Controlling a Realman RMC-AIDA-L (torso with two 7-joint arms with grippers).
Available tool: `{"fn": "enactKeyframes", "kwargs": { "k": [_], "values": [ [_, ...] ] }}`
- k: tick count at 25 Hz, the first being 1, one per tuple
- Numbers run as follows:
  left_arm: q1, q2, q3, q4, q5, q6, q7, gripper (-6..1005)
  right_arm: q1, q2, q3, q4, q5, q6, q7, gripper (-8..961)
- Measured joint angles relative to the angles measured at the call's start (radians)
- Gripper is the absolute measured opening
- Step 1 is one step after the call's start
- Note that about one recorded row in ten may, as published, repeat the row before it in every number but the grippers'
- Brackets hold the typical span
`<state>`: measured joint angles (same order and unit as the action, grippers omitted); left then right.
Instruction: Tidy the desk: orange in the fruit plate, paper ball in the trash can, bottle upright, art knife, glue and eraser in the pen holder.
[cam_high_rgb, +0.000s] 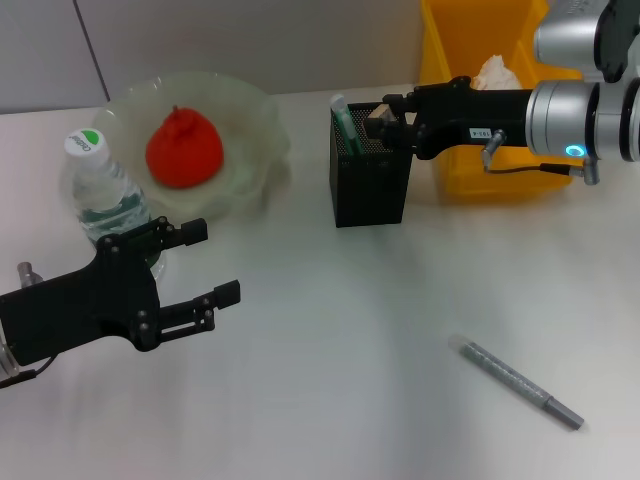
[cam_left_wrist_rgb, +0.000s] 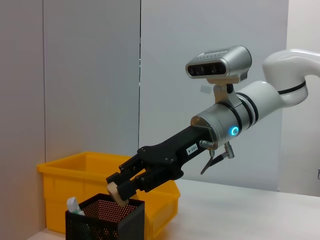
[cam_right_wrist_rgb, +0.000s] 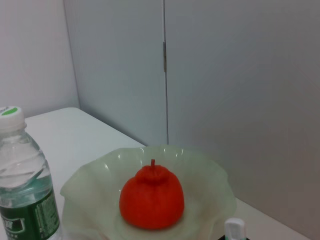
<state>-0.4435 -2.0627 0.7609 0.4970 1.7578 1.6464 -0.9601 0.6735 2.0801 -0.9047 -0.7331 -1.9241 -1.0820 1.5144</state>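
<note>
The orange (cam_high_rgb: 185, 148) lies in the pale-green fruit plate (cam_high_rgb: 255, 112); the right wrist view also shows the orange (cam_right_wrist_rgb: 151, 196) in the plate (cam_right_wrist_rgb: 220, 186). The bottle (cam_high_rgb: 100, 190) stands upright beside the plate. My left gripper (cam_high_rgb: 212, 263) is open and empty, well above the table in front of the bottle. My right gripper (cam_high_rgb: 385, 125) is shut on the beige eraser (cam_left_wrist_rgb: 116, 192), right over the mouth of the black mesh pen holder (cam_high_rgb: 368, 185). A green-and-white glue stick (cam_high_rgb: 345, 122) stands in the holder. The paper ball (cam_high_rgb: 497, 75) lies in the yellow trash can (cam_high_rgb: 470, 170). The grey art knife (cam_high_rgb: 520, 383) lies on the table at the front right.
The white table (cam_high_rgb: 330, 350) runs wide between my left gripper and the art knife. The trash can stands directly behind and to the right of the pen holder, under my right forearm. A grey wall closes off the back.
</note>
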Motion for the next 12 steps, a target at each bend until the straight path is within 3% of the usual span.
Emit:
{"fn": "enactKeyframes", "kwargs": {
  "k": [12],
  "values": [
    [0.007, -0.001, 0.0, 0.001, 0.0, 0.012, 0.0, 802, 0.002, 0.0, 0.0, 0.0, 0.002, 0.004, 0.002, 397]
  ]
}}
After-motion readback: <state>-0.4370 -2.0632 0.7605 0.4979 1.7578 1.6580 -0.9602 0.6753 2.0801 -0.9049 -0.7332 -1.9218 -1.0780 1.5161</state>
